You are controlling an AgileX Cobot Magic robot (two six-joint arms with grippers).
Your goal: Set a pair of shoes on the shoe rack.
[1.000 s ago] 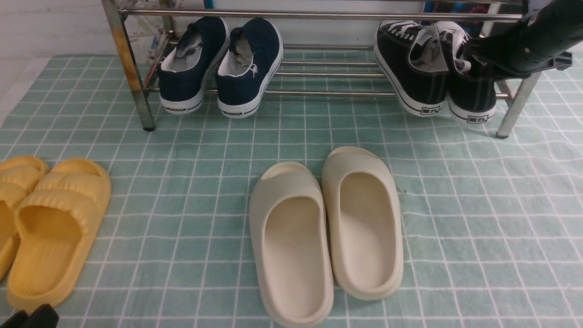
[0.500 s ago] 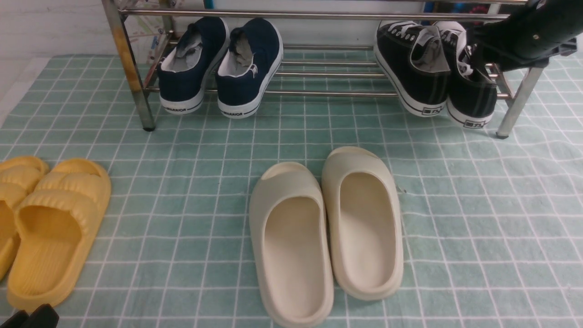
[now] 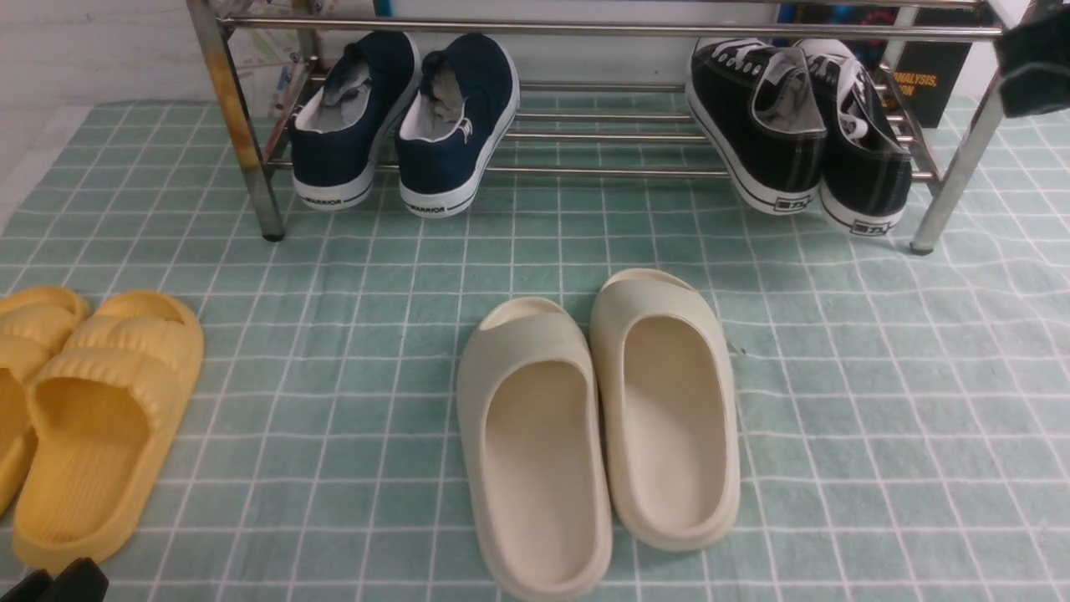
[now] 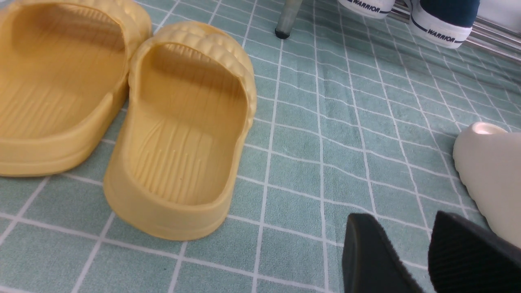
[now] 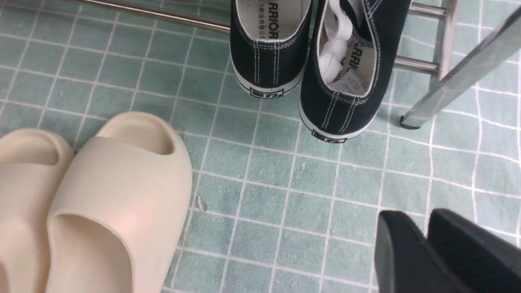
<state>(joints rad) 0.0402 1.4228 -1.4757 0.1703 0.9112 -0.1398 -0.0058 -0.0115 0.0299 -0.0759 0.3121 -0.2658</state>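
Observation:
The two black sneakers, the left one (image 3: 765, 125) and the right one (image 3: 865, 146), rest side by side on the lower bars of the chrome shoe rack (image 3: 602, 171) at its right end, heels toward me and tilted down. In the right wrist view, both (image 5: 270, 49) (image 5: 346, 81) lie free beyond my right gripper (image 5: 415, 215), which is slightly open, empty and clear of them. Only a black piece of the right arm (image 3: 1035, 71) shows in the front view. My left gripper (image 4: 401, 219) is slightly open and empty, low over the cloth beside the yellow slippers.
Navy slip-on shoes (image 3: 401, 117) sit on the rack's left end. Cream slippers (image 3: 598, 418) lie mid-cloth, yellow slippers (image 3: 92, 418) at the left. The rack's front right post (image 3: 953, 176) stands next to the sneakers. A green checked cloth (image 3: 878, 401) covers the floor.
My right gripper has let go of the right sneaker and pulled up and to the right, almost out of the front view. The sneaker has settled on the bars. The left arm has not moved.

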